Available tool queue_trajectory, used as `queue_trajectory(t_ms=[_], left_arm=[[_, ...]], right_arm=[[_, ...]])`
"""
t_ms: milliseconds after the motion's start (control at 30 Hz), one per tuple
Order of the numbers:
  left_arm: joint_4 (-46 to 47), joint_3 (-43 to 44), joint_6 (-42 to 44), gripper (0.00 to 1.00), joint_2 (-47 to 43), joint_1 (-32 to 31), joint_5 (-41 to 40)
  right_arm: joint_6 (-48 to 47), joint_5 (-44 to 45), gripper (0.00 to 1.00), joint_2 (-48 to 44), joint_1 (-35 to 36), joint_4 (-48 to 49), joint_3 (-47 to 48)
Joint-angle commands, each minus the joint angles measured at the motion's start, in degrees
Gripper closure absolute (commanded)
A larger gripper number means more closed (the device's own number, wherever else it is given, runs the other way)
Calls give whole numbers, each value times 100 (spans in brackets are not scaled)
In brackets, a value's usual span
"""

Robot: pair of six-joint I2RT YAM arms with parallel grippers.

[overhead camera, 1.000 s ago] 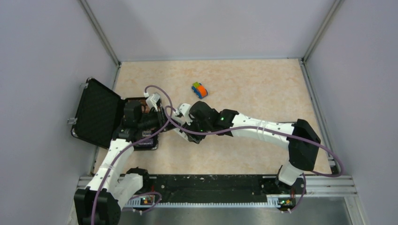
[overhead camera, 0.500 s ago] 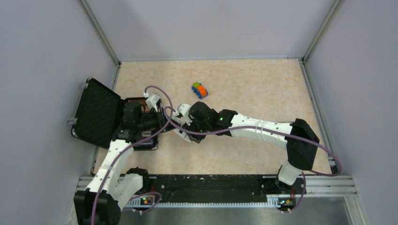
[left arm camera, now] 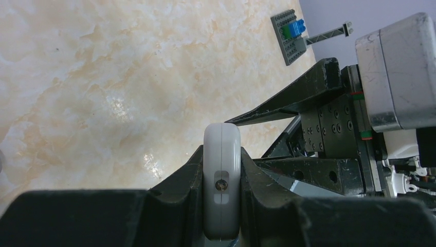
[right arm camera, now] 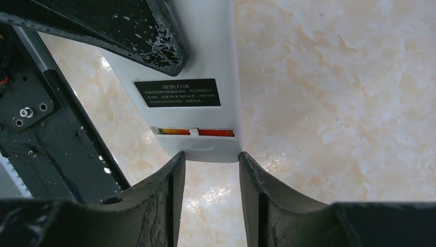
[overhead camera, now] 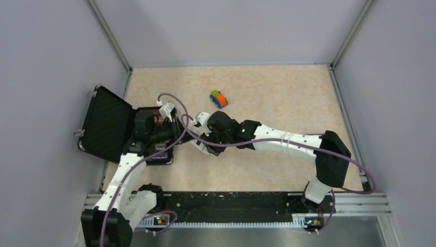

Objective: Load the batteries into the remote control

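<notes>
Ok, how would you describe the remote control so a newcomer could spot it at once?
Find the open black case at far left. Just right of it, the left gripper clamps the remote control. It is the only flat white bar, with a black label on its back.

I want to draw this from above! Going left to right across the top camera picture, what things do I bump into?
open black case → toy car → right arm's black elbow. The bits tangled together in the middle overlap too much to put in order.
</notes>
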Motion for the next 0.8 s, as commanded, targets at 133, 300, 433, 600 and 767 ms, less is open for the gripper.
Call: queue_trajectory(t_ms=[133, 300, 433, 600, 767], left_arm=[[837, 134, -918, 100, 10, -28, 1224], [976, 239, -1180, 100, 15, -20, 1291], [990, 329, -1225, 100, 28, -20, 1282], [1177, 378, -1528, 100, 48, 10, 1276], [1272, 534, -1902, 100, 125, 42, 1200]], right_arm=[[481, 316, 59, -216, 34, 430, 24], [780, 386, 57, -254, -26, 387, 42], [977, 395, 56, -323, -102, 389, 59], [1204, 361, 53, -377, -211, 371, 84], [1529, 379, 49, -377, -290, 277, 163]])
